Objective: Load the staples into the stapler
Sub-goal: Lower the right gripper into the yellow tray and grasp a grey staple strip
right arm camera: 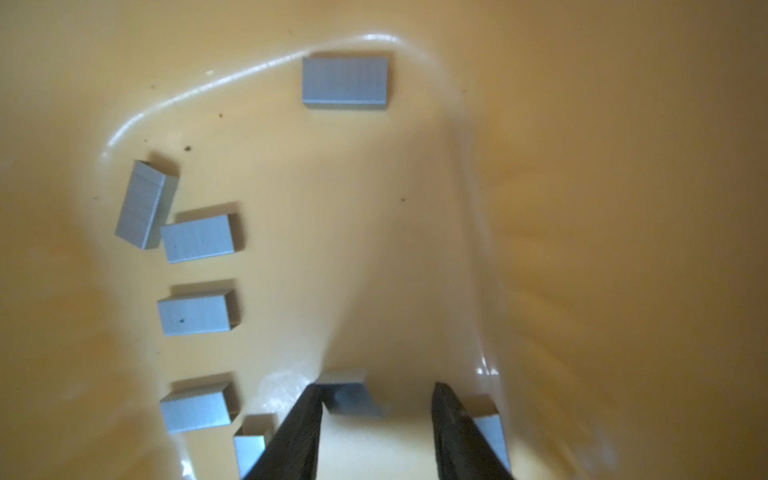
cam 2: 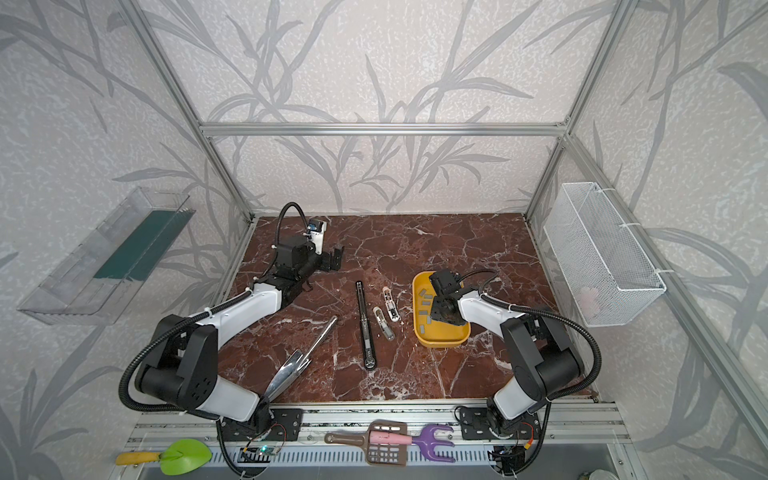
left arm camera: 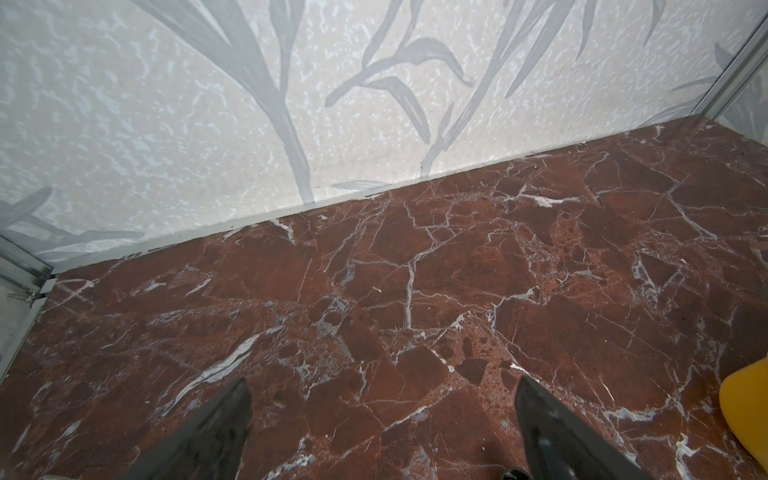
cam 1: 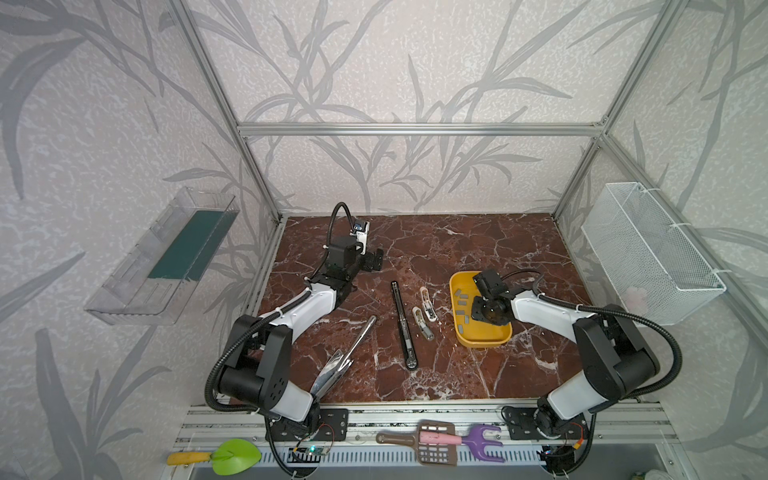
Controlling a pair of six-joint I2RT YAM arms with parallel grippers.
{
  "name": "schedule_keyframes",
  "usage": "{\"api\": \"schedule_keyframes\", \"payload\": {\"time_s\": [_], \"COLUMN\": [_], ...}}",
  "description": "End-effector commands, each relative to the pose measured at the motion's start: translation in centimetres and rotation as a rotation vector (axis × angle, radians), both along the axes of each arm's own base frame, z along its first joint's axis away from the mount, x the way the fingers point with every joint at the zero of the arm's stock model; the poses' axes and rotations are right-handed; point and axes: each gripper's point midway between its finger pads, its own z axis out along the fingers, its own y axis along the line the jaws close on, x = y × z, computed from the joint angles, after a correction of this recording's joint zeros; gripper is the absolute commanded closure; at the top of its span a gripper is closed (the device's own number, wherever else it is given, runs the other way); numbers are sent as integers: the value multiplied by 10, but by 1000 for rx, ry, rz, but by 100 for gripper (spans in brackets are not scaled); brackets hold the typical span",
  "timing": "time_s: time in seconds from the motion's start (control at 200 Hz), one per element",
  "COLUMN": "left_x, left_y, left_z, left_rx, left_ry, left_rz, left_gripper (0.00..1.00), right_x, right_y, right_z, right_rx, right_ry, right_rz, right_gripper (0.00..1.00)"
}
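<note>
Reaching into the yellow tray (right arm camera: 602, 187), the right gripper (right arm camera: 377, 388) has its jaws partly apart and clamps nothing; 1 staple strip (right arm camera: 353, 401) lies on the tray floor between them, just beside 1 finger and clear of the other. The other staples (right arm camera: 345, 81) lie scattered over the tray floor, 7 of them showing in the right wrist view. The left gripper (left arm camera: 383, 381) stands wide open and empty above the bare marble table (left arm camera: 415, 270) near the back wall. In both top views a long black stapler (cam 1: 402, 324) lies between the arms, with 2 small pale staplers (cam 1: 428, 307) between it and the tray.
</note>
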Motion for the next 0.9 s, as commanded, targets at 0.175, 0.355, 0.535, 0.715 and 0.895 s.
{"api": "schedule_keyframes", "payload": {"time_s": [0.175, 0.355, 0.535, 0.715, 0.895], "left_x": [-6, -6, -4, -5, -7], "left_y": [2, 2, 1, 0, 0], "left_z": [19, 18, 15, 14, 14], "left_rx": [0, -2, 1, -4, -13], "left_ry": [-62, -69, -60, -61, -68], "left_rz": [-10, -11, -12, -16, -20], "left_gripper": [1, 1, 1, 1, 1], "right_x": [2, 3, 0, -17, -21], "right_y": [3, -1, -4, -8, -1], "right_z": [-16, -13, -11, -15, -18], "right_rx": [13, 2, -17, -10, 40], "right_ry": [66, 50, 68, 95, 90], "right_rz": [-20, -29, -37, -44, -29], "right_gripper": [59, 59, 59, 59, 59]}}
